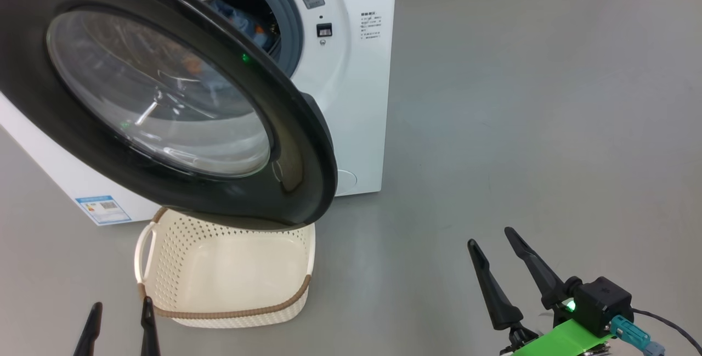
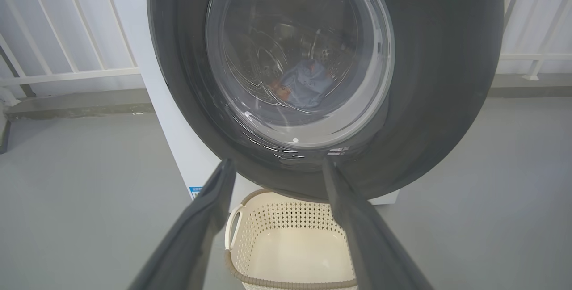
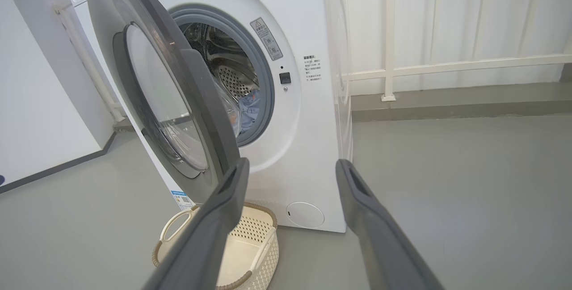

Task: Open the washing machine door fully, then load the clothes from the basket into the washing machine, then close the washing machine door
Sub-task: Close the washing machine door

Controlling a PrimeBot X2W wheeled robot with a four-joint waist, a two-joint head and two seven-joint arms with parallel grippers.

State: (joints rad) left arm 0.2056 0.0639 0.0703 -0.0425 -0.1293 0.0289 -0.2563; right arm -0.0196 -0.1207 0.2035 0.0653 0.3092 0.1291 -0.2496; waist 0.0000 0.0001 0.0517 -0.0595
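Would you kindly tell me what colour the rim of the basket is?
Brown and woven-looking; the rim tops the cream basket, clearest in the head view.

Grey floor (image 1: 548, 98); white railing (image 3: 389, 35) standing before white wall (image 3: 491, 13).

item one, my right gripper (image 1: 490, 236): two long fingers (image 1: 493, 290), matte black, broad at the base and tapering to blunt tips. behind them i log a black boxy housing (image 1: 603, 298) with a small green light (image 1: 570, 306) at its front, a bright green plate (image 1: 567, 338) beneath, and a teal plug (image 1: 630, 333) feeding a thin black cable (image 1: 672, 327). item two, my left gripper (image 1: 122, 301): the same dark pointed fingers. on the wrist cameras they read charcoal grey; one right finger has a shallow recess (image 3: 357, 182) near its tip.
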